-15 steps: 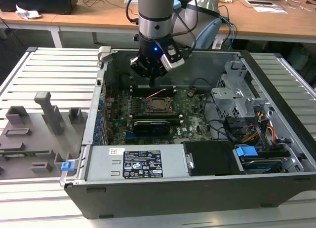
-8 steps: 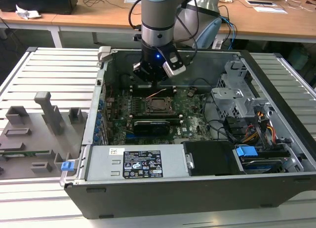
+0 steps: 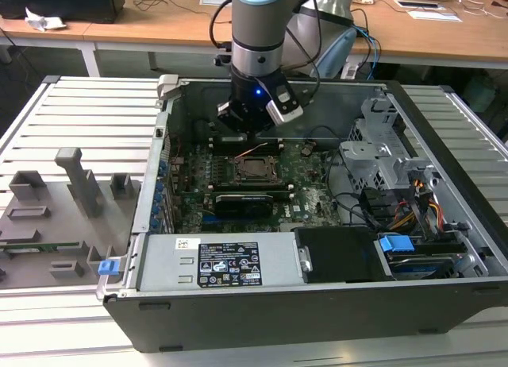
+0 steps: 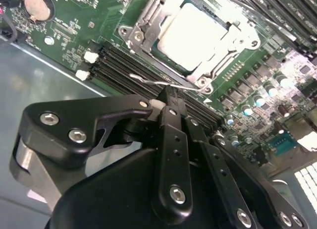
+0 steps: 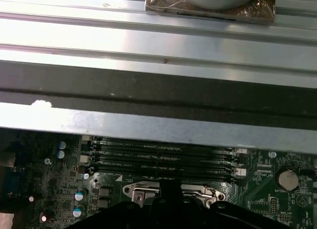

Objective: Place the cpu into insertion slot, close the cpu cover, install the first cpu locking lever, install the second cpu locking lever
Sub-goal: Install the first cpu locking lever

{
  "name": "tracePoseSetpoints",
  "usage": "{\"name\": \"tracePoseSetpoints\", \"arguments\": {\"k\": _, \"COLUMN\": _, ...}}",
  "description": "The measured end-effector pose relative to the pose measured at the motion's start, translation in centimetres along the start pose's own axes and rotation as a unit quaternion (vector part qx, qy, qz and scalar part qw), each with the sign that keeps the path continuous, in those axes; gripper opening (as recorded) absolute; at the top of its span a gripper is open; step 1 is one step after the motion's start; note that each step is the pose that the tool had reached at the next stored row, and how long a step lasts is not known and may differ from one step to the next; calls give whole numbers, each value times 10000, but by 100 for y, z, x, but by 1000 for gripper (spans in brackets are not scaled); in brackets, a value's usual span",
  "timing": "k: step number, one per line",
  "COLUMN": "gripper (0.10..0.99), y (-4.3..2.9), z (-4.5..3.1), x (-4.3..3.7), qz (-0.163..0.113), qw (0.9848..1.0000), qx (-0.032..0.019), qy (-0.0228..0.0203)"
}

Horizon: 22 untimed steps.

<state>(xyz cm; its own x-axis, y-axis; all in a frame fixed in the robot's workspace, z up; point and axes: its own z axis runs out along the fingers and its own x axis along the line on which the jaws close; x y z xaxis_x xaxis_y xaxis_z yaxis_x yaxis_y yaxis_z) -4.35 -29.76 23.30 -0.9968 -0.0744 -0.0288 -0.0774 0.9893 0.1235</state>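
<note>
Now your gripper [image 4: 170,96] hangs at the insertion slot's [image 3: 255,168] far edge, its 2 fingers [image 4: 171,140] pressed together.
The cpu [image 4: 198,35] lies in that slot under the lowered cpu cover [image 4: 143,28]; your fingertips meet a thin wire lever [image 4: 143,80].

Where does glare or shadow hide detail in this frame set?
In the second wrist view, glare whitens the top of the cpu; in the first wrist view, the ribbed metal surface reflects brightly while the circuit board sits dim; the exterior view is unevenly lit, with glare on the table slats and shadow inside the case.
</note>
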Motion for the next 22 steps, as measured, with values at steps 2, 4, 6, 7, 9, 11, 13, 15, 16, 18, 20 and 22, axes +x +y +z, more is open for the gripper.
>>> {"name": "tracePoseSetpoints", "arguments": {"k": 2, "gripper": 106, "y": 2, "z": 22, "x": -7, "qz": 1, "qw": 10000, "qx": 2, "qy": 1}}
{"name": "tracePoseSetpoints", "arguments": {"k": 4, "gripper": 106, "y": 6, "z": 32, "x": -12, "qz": 0, "qw": 10000, "qx": 3, "qy": 1}}
{"name": "tracePoseSetpoints", "arguments": {"k": 6, "gripper": 106, "y": 15, "z": 39, "x": -27, "qz": 0, "qw": 10000, "qx": 4, "qy": 1}}
{"name": "tracePoseSetpoints", "arguments": {"k": 7, "gripper": 106, "y": 22, "z": 42, "x": -35, "qz": 1, "qw": 10000, "qx": 4, "qy": 1}}
{"name": "tracePoseSetpoints", "arguments": {"k": 9, "gripper": 106, "y": 34, "z": 47, "x": -48, "qz": 1, "qw": 10000, "qx": 4, "qy": 1}}
{"name": "tracePoseSetpoints", "arguments": {"k": 11, "gripper": 106, "y": 40, "z": 52, "x": -60, "qz": 0, "qw": 10000, "qx": 4, "qy": 0}}
{"name": "tracePoseSetpoints", "arguments": {"k": 13, "gripper": 106, "y": 42, "z": 54, "x": -79, "qz": 1, "qw": 10000, "qx": 4, "qy": 1}}
{"name": "tracePoseSetpoints", "arguments": {"k": 15, "gripper": 106, "y": 41, "z": 56, "x": -98, "qz": 1, "qw": 10000, "qx": 5, "qy": 1}}
{"name": "tracePoseSetpoints", "arguments": {"k": 16, "gripper": 106, "y": 40, "z": 57, "x": -114, "qz": 1, "qw": 10000, "qx": 5, "qy": 1}}
{"name": "tracePoseSetpoints", "arguments": {"k": 18, "gripper": 106, "y": 39, "z": 61, "x": -147, "qz": 0, "qw": 10000, "qx": 4, "qy": 0}}
{"name": "tracePoseSetpoints", "arguments": {"k": 20, "gripper": 106, "y": 37, "z": 66, "x": -171, "qz": 0, "qw": 10000, "qx": 4, "qy": 0}}
{"name": "tracePoseSetpoints", "arguments": {"k": 22, "gripper": 106, "y": 33, "z": 89, "x": -190, "qz": 1, "qw": 10000, "qx": 5, "qy": 1}}
